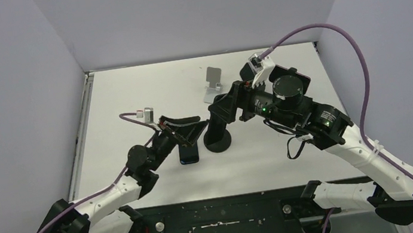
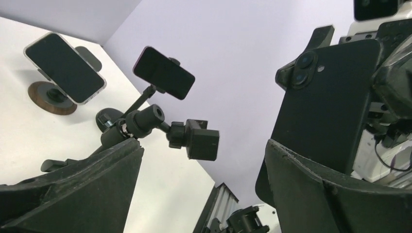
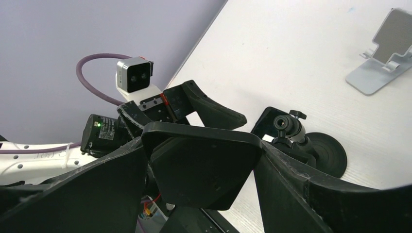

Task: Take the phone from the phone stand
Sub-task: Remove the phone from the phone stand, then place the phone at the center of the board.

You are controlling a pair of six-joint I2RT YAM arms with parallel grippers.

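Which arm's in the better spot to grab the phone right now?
Left. The left gripper stands open and empty, with the phone beyond its fingers; the right gripper is busy holding the phone.

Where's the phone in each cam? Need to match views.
Top: phone, centre, in the right gripper, over the black stand.
Left wrist: phone on the right side, back and lenses toward the camera.
Right wrist: phone at the centre, between the fingers.
Shared landmark: the black stand, centre-left in left wrist, centre-right in right wrist.
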